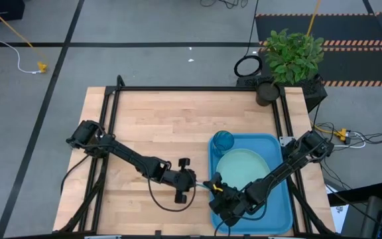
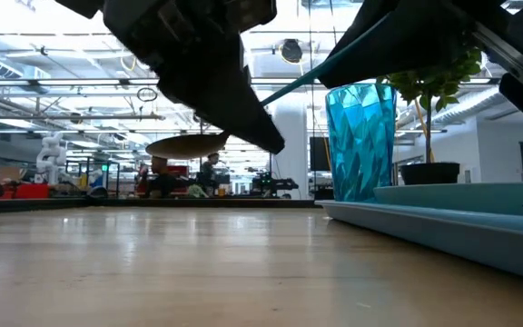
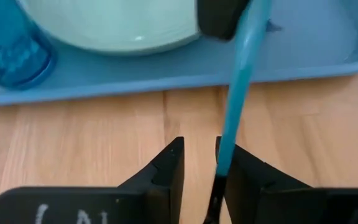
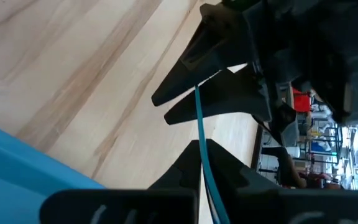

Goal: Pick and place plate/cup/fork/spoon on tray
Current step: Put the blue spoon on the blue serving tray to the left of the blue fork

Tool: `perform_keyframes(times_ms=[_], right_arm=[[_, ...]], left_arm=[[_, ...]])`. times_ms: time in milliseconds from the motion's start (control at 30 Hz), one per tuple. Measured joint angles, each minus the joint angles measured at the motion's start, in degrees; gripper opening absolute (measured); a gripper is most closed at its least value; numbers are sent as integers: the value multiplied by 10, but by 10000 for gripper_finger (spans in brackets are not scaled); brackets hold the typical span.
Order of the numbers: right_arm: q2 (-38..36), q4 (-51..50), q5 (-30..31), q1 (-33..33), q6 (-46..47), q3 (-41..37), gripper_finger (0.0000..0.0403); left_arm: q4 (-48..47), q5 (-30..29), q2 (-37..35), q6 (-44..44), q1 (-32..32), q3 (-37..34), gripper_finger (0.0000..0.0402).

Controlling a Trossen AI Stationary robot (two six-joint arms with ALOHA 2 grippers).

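Three items, plate [image 1: 243, 167], cup and fork, already sat on the tray [image 1: 280, 211] at lower right; the right pincer pinched, and the left [image 1: 195, 179] was closing on, one blue-handled utensil [image 3: 238, 106] mid-handover, type unclear.

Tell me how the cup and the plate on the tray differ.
The cup is a small, tall teal-blue translucent tumbler with faceted walls; the plate is a wide, shallow, opaque pale mint-green disc. The cup stands upright in the tray's far corner, toward the plant, while the plate lies flat and fills much of the middle. Both are round and sit inside the blue tray, close together.
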Motion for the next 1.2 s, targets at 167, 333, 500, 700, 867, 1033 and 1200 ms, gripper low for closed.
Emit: perform_keyframes(times_ms=[167, 333, 500, 700, 867, 1033, 1200], right_arm=[[0, 0, 15, 1, -19, -7, 0], [0, 17, 31, 7, -42, -25, 0], [0, 22, 29, 6, -21, -27, 2], [0, 67, 0, -3, 49, -28, 45], [0, 89, -67, -24, 140, -28, 100], [-6, 95, -97, -67, 335, -28, 141], [-22, 92, -185, -100, 440, -27, 166]], left_arm=[[10, 10, 0, 18, 0, 0, 41], [8, 16, 0, 24, 1, 0, 9], [7, 16, 0, 24, 6, 0, 10], [2, 5, 0, 24, 10, 0, 11], [-17, -28, 0, 26, 10, 0, 6], [-25, -77, 0, 47, 5, 0, 7], [-28, -136, 0, 82, -7, 0, 9]])
